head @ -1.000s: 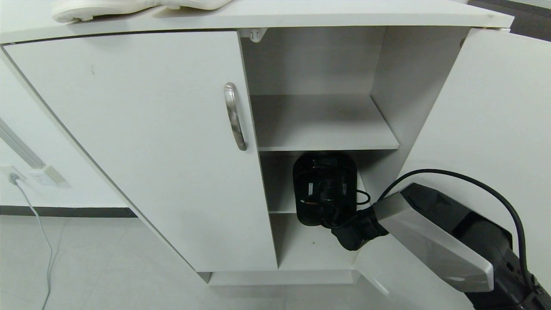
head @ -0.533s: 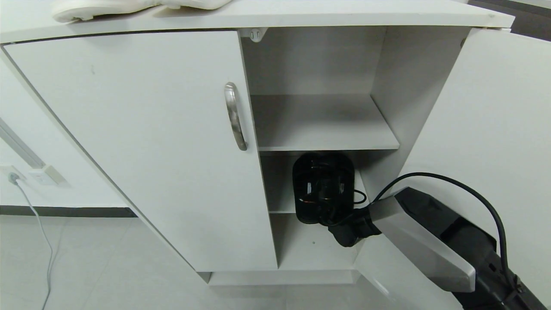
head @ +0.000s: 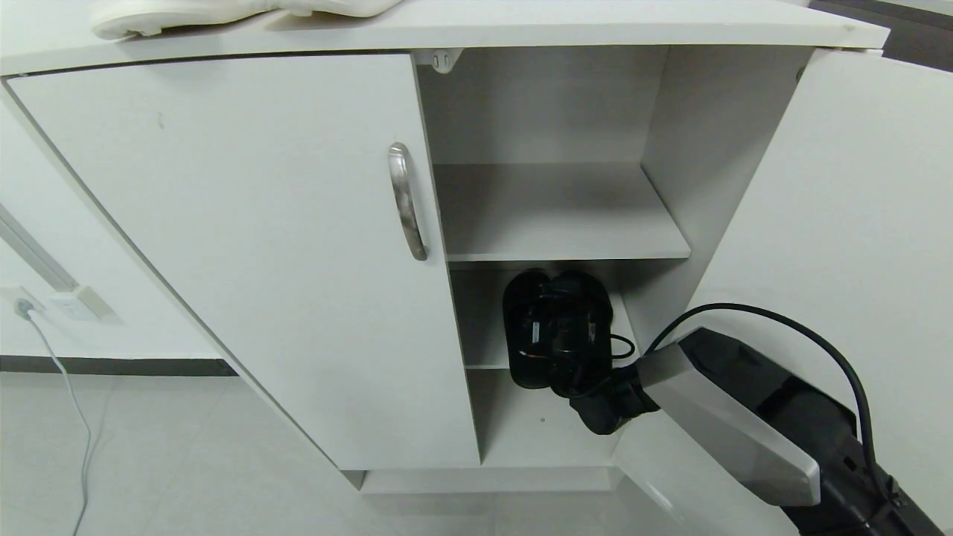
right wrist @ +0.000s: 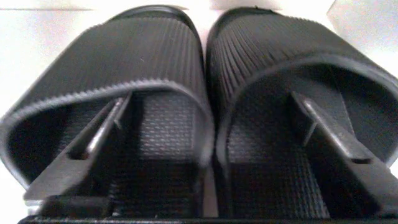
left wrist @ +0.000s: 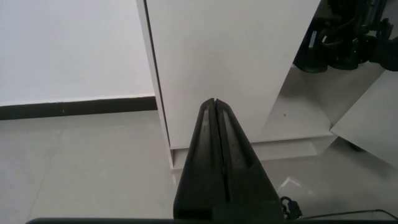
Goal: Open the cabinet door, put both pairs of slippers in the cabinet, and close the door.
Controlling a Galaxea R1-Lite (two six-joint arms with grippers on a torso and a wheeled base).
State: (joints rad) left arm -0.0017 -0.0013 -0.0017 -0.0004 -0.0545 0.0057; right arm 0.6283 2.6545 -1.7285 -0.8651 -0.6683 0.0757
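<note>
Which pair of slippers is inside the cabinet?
The black pair, under the upper shelf at the right claw; the white pair lies on the cabinet top.

We take this for a plain indoor room, closer to an office or test space than a lived-in home, though we cannot say for certain. A white laminate cabinet [head: 223, 223] with a metal handle [head: 406, 201] and bare shelves [head: 551, 208] stands against a blank white wall [head: 30, 149]. The floor [head: 186, 484] is glossy pale tile, edged by a dark baseboard [head: 112, 365]. On the left, surface trunking [head: 30, 253] runs down the wall to a socket [head: 22, 305] with a white cable [head: 74, 417] trailing to the floor. The only homely hints are pale slippers [head: 223, 11] on the cabinet top and black slippers [head: 558, 327] on a lower shelf.
</note>
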